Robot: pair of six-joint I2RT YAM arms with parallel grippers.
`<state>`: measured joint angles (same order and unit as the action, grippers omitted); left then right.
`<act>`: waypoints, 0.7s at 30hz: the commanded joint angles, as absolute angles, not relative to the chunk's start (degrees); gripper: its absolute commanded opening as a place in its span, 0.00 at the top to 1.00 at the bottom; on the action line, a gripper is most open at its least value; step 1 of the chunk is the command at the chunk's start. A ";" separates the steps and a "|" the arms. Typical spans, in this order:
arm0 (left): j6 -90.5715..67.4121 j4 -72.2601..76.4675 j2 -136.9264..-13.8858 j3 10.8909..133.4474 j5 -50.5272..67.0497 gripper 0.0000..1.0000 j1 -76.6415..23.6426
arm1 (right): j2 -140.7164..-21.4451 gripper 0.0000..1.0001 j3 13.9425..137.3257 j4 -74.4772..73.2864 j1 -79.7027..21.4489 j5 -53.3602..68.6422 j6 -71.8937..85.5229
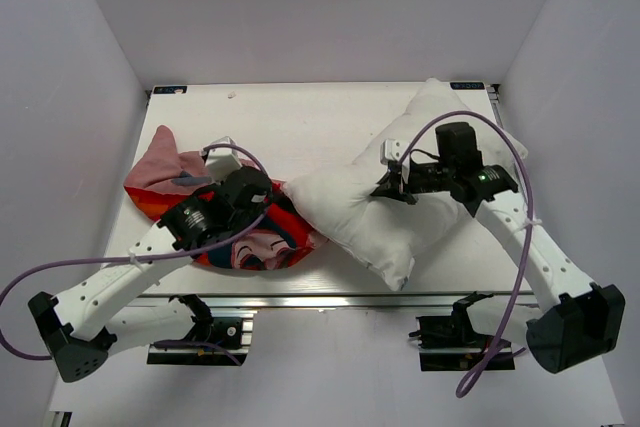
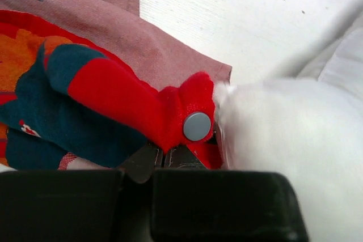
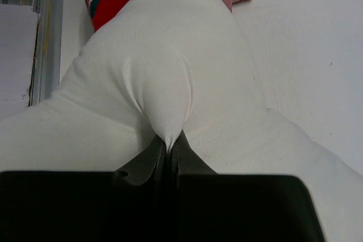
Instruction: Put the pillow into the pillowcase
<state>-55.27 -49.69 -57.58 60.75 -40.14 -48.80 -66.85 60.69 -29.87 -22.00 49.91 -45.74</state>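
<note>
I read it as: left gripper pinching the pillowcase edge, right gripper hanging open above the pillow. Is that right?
Not quite. The right gripper is not open: the right wrist view shows it shut on a pinched fold of the pillow. The left gripper does pinch the pillowcase edge.

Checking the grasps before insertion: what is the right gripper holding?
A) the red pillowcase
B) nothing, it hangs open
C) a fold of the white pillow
C: the right gripper is shut on a pinched-up fold of the pillow, as its wrist view shows.
</note>
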 commanded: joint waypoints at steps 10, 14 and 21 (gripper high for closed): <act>-53.27 -50.72 -63.28 68.02 -39.47 1.00 -44.21 | -55.72 1.00 58.54 -31.82 -22.50 53.52 -53.08; -48.09 -45.20 -62.58 67.59 -35.00 1.00 -44.21 | -58.08 1.00 58.36 -30.24 -22.94 54.75 -52.65; -43.34 -39.82 -57.22 63.29 -27.97 1.00 -44.21 | -63.10 1.00 60.64 -27.86 -26.88 54.58 -53.53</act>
